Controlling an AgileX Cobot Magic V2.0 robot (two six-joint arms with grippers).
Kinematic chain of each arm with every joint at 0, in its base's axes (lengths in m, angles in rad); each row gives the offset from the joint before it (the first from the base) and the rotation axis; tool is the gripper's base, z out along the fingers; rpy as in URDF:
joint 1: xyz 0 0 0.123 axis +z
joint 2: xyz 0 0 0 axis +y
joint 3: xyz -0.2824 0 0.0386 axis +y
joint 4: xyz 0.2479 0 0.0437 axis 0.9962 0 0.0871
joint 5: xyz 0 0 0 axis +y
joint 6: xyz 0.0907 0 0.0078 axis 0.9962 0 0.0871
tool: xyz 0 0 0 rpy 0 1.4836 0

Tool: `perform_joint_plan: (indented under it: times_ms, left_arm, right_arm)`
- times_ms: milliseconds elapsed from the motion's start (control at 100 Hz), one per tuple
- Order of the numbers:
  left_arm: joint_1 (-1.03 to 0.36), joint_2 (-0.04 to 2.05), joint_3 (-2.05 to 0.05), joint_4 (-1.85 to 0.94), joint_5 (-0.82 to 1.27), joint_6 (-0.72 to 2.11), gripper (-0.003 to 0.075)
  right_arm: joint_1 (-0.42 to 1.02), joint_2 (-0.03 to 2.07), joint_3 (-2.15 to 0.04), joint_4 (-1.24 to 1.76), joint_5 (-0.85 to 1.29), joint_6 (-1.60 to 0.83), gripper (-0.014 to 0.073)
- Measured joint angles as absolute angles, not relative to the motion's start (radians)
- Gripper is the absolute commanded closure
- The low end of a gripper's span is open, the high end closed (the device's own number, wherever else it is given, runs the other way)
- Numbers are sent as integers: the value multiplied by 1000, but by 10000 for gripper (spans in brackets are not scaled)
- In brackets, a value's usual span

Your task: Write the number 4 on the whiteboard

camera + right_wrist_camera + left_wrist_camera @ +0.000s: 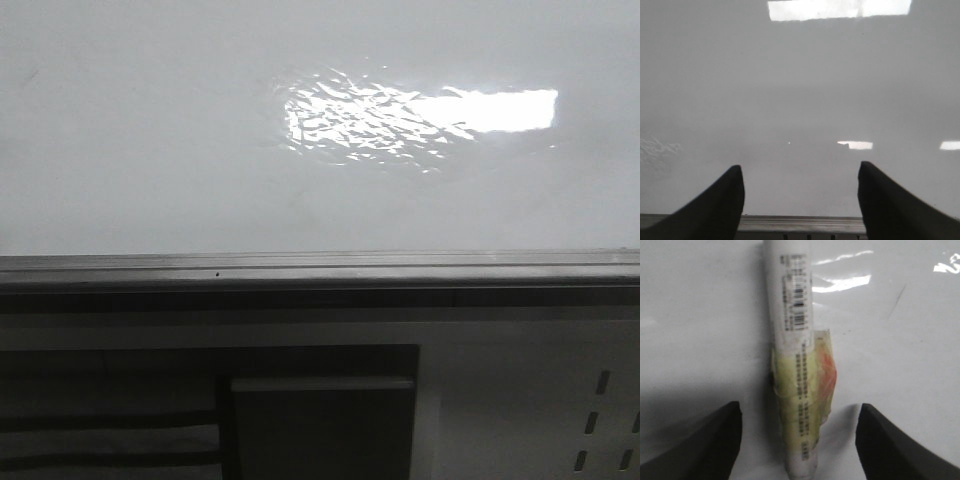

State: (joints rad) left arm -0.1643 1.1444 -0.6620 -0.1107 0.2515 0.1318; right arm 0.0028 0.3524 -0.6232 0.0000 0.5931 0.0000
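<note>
While the marker (pixel 792 365) lies flat on the whiteboard (pixel 700 315), it sits midway between the spread fingers of my left claw (pixel 799 440), its long axis running straight away from the wrist, so that arm is the nearer one to pick it up. The fingers (pixel 710 445) stand well apart on either side and touch nothing. The marker is a white tube with small print and a barcode, and a yellowish wrapper with an orange patch around its middle. My right claw (pixel 800 200) is also spread and empty, hovering over bare board just beyond the grey rail (pixel 800 224) at the board's near edge. In the front view the whiteboard fills the upper part, glossy white with a rippled glare patch. I judge no 4 is written yet; a faint thin dark line (pixel 898 299) shows on the board near the marker, too slight to read as a digit.
</note>
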Motion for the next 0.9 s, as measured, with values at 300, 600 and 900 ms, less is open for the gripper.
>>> perform_joint_plan:
  times_ms: [300, 600, 900]
  left_arm:
    - [-164, 1161, -675, -106, 261, 132, 512]
    - [-164, 1165, -675, -106, 267, 132, 741]
    - [-232, 1107, -843, -150, 606, 213, 741]
  right_arm:
    - [3, 352, -623, 0, 593, 0, 156]
    - [3, 352, -623, 0, 593, 0, 156]
    - [20, 454, -802, 265, 885, -286, 156]
